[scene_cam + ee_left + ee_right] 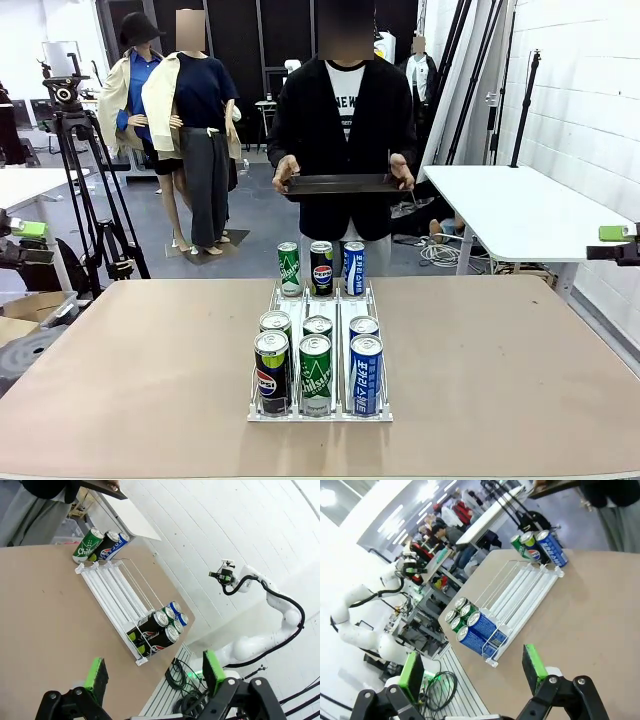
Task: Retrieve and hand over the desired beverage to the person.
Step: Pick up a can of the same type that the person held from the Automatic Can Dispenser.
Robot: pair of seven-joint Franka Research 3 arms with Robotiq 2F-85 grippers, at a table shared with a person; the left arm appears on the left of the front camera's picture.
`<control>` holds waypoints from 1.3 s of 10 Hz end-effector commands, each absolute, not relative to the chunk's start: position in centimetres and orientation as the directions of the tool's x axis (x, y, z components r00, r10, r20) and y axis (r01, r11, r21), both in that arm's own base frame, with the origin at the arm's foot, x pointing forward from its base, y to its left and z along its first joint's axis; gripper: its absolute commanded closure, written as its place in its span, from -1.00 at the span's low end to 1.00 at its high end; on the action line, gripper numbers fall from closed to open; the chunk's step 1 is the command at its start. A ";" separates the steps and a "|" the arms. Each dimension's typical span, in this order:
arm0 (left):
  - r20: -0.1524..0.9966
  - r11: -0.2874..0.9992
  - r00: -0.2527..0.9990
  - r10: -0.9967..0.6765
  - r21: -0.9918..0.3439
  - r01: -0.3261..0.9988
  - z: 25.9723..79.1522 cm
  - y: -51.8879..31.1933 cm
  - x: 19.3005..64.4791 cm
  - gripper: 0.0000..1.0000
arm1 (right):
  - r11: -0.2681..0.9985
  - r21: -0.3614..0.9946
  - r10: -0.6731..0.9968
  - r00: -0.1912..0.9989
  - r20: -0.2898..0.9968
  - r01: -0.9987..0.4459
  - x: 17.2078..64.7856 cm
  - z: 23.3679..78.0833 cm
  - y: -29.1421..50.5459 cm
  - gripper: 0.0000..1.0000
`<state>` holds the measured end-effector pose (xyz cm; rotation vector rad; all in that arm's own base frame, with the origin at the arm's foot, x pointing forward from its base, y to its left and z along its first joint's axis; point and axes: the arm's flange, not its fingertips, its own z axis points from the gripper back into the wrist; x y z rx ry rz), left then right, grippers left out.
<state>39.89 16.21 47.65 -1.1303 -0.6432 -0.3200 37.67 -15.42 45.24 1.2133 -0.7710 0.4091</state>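
Nearest the front camera: black cola can [271, 372], green can [315, 375] and blue can [366, 375], upright at the near end of a white rack [320, 415] on the desk [150, 370]. Three far cans [321, 267] upright at its other end. Beyond the desk, the person [345, 120], gripping a dark tray [340, 183] in both hands.

Left wrist view: left tool [154, 672] over the desk, fingers apart, nothing between them, rack well ahead.

Right wrist view: right tool [472, 667] likewise spread wide and empty, off to the rack's side.
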 end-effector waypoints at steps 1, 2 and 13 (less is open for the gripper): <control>0.654 0.385 0.753 0.076 -0.716 0.583 47.8 15.9 40.0 -1.00 | 0.281 0.675 -0.090 0.682 0.726 -0.682 39.1 45.0 -15.6 -1.00; 0.673 0.377 0.736 0.068 -0.701 0.606 48.0 15.8 40.0 -1.00 | 0.243 0.697 -0.086 0.701 0.708 -0.674 39.8 45.0 -15.4 -1.00; 0.635 0.333 0.767 0.091 -0.745 0.578 47.5 16.1 39.5 -1.00 | 0.150 0.753 0.017 0.763 0.646 -0.641 42.1 46.0 -13.3 -1.00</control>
